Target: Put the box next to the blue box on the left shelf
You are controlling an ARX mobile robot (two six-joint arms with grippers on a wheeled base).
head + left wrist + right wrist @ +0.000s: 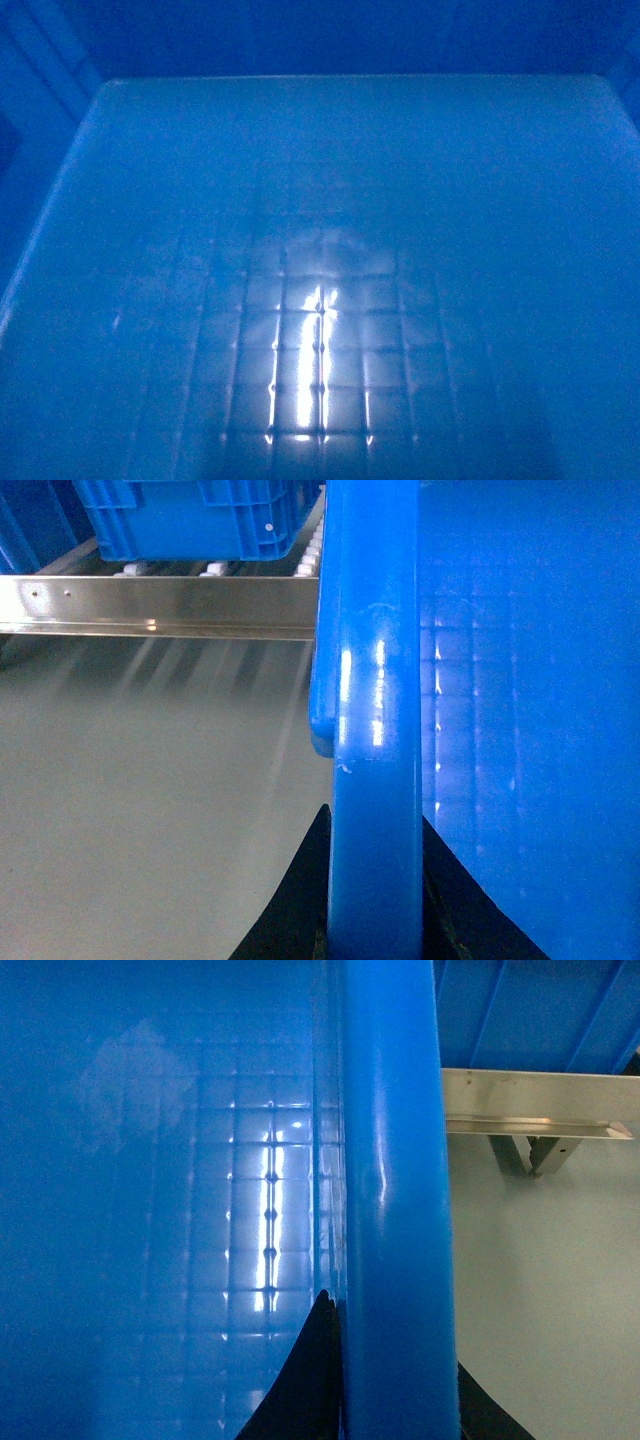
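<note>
The box (320,250) fills the head view: a bright blue open-top crate with a glossy gridded floor. Its left rim (372,680) runs up the left wrist view, and my left gripper (374,920) is shut on it, one black finger on each side. Its right rim (395,1180) runs up the right wrist view with my right gripper (395,1390) shut on it the same way. The box hangs above the grey floor. A second blue box (190,518) stands on the rollers of the shelf, behind the metal shelf rail (160,605).
The shelf rail (535,1105) also crosses the right wrist view with a bracket (530,1152) under it and blue crate walls above it. Grey floor (150,800) lies below the held box on both sides.
</note>
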